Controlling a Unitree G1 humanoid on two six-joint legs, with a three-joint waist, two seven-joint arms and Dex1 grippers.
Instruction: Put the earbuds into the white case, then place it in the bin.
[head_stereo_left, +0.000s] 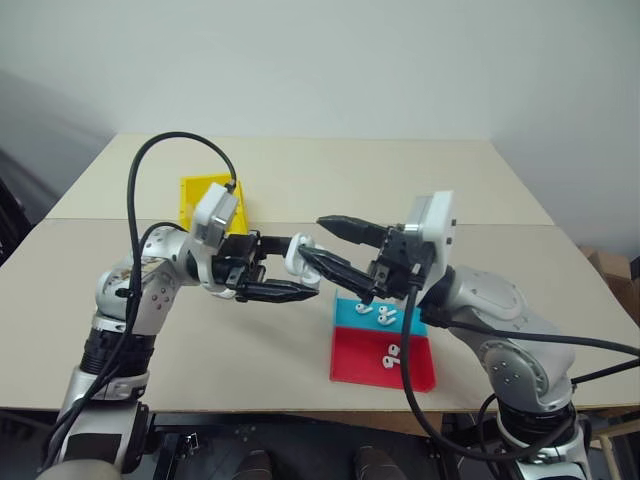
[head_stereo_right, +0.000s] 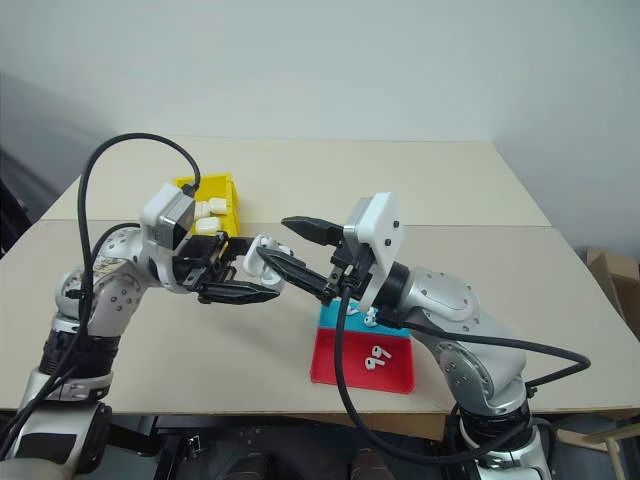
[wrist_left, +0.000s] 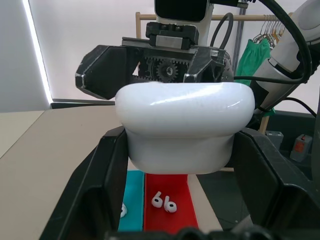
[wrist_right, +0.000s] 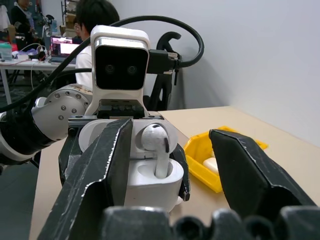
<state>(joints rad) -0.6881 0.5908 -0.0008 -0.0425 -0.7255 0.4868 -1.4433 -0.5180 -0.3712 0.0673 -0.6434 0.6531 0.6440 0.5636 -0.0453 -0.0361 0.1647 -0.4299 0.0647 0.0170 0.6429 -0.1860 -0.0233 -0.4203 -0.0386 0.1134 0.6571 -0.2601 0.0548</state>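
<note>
Left gripper (head_stereo_left: 285, 268) clamping white case (head_stereo_left: 300, 256) above tray (head_stereo_left: 383, 358)

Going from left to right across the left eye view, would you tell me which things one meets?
Bin → left gripper → case → right gripper → tray with earbuds.
</note>
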